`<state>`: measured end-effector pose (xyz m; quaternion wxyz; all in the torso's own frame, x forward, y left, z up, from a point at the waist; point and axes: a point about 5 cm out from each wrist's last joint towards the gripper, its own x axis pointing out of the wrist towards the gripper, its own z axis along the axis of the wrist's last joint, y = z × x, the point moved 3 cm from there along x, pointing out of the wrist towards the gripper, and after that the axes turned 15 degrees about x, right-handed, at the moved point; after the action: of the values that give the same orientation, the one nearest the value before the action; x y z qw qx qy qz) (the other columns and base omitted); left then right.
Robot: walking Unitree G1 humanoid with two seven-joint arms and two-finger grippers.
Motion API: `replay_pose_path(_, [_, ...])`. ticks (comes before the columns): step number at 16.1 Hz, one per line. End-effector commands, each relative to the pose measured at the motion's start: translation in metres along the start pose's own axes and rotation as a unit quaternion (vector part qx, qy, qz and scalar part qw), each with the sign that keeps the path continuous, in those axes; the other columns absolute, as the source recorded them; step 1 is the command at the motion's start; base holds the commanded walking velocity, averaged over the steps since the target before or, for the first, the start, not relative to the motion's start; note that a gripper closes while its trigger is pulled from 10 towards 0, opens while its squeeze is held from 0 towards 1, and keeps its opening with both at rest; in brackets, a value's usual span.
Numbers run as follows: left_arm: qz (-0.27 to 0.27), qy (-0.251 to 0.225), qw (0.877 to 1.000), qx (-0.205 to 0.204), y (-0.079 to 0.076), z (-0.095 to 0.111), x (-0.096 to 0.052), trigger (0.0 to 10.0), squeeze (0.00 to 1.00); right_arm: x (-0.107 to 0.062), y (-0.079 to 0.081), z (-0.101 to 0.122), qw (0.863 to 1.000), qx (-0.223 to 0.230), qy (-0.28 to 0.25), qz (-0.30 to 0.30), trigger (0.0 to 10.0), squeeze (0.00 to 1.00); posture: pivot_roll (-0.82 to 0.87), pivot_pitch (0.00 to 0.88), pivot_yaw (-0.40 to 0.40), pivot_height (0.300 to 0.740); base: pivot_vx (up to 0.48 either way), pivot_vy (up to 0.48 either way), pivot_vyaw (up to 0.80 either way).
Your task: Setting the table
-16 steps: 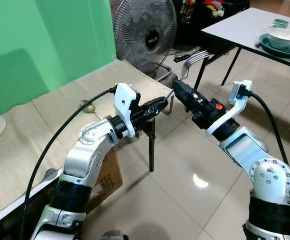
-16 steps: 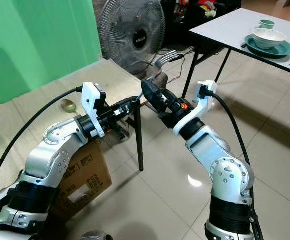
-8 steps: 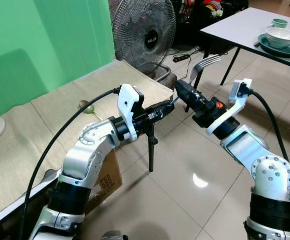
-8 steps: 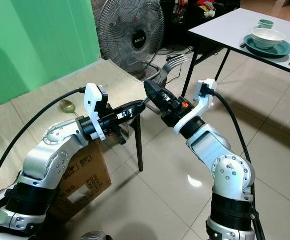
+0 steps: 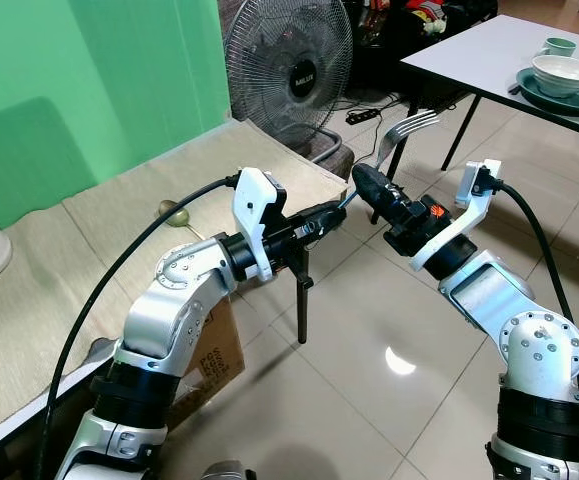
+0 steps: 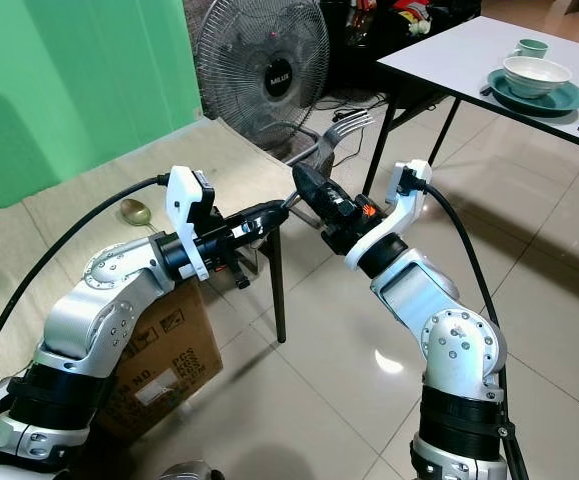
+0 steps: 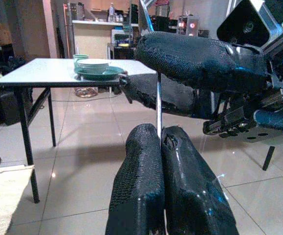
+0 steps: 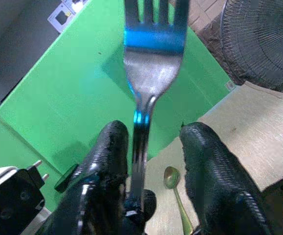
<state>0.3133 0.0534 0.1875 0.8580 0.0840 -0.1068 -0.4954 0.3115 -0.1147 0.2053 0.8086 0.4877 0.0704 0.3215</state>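
while the fork is passed between arms: it is held in mid-air, above the floor
fork [image 5: 409, 128]: handle end pinched by the left gripper [image 5: 337, 210], tines raised toward the right side
left jaws: clamped together on the thin handle, so the fork is kept steady
right gripper [image 8: 148, 161]: jaws apart, set either side of the handle, apparently to take it over
spoon [image 6: 135, 211]: left lying on the cloth-covered tabletop [image 5: 119, 210] by the green wall
far tabletop [image 5: 489, 55]: bowl [image 5: 567, 72] and plate already laid; judged the fork's destination
risk: fork could slip if released early
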Motion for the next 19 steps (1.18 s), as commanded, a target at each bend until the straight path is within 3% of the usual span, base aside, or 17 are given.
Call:
replay_pose_path(1, [-0.007,-0.002,1.000,0.006,0.000,0.005,0.001,0.0,0.00,0.003,0.006,0.000,1.000,0.003,0.006,0.015,0.0,0.00,0.03,0.000,0.031,0.740,0.000,0.000,0.00])
replay_pose_path(6, [-0.018,0.004,1.000,0.011,-0.001,0.003,0.000,0.0,0.00,0.004,0.012,0.000,0.999,0.011,0.010,0.039,0.0,0.00,0.03,0.000,0.033,0.740,0.000,0.000,0.00])
replay_pose_path(15, [-0.006,0.006,0.999,0.038,0.007,0.005,0.002,0.0,0.00,0.003,0.008,0.001,1.000,0.006,0.002,0.026,0.0,0.00,0.03,0.000,0.045,0.740,0.000,0.000,0.00])
replay_pose_path(16, [-0.002,0.009,0.999,0.040,0.008,0.005,0.002,4.5,0.00,0.003,0.007,0.002,1.000,0.006,0.002,0.025,0.0,0.00,0.03,0.000,0.046,0.740,0.000,0.000,0.00])
replay_pose_path(17, [0.002,0.008,0.999,0.038,0.009,0.005,0.003,10.0,1.00,0.003,0.007,0.003,1.000,0.005,0.000,0.025,0.0,0.00,0.03,0.000,0.045,0.740,0.000,0.000,0.00])
replay_pose_path(19, [0.011,-0.001,0.999,0.039,0.013,0.008,0.003,10.0,1.00,0.004,0.007,0.005,1.000,0.003,-0.004,0.025,0.0,0.00,0.03,0.000,0.043,0.740,0.000,0.000,0.00])
